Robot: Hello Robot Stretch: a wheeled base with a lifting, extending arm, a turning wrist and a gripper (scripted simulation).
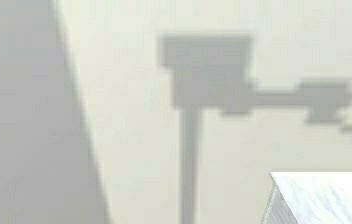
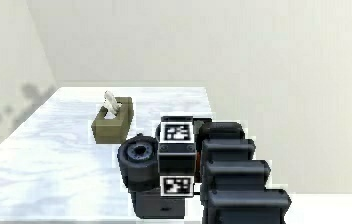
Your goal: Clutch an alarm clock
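Cream wall takes up most of the forward view, with a greyer stretch of wall running down the forward view's left, and down in the bottom right corner pokes the corner of a white marbled tabletop. Over in the arm side view you get the same sort of pale marbled top spreading out across the lower part, backed by plain off-white walls that meet in a corner up at the arm side view's left. Sitting on it toward the far side is an olive-tan tissue box with a white tissue sticking up out of the top. The arm comes up from the bottom edge as a chunky dark stepped bar, and at its end are the two white squares with black marks, one above the other. Just left of those is the gripper, a dark roundish lump over the tabletop, nearer the camera than the tissue box and apart from it. I honestly can't make out its fingers or far end against the dark body, so I can't tell whether it's got hold of anything. Where the alarm clock sits I can't tell either.
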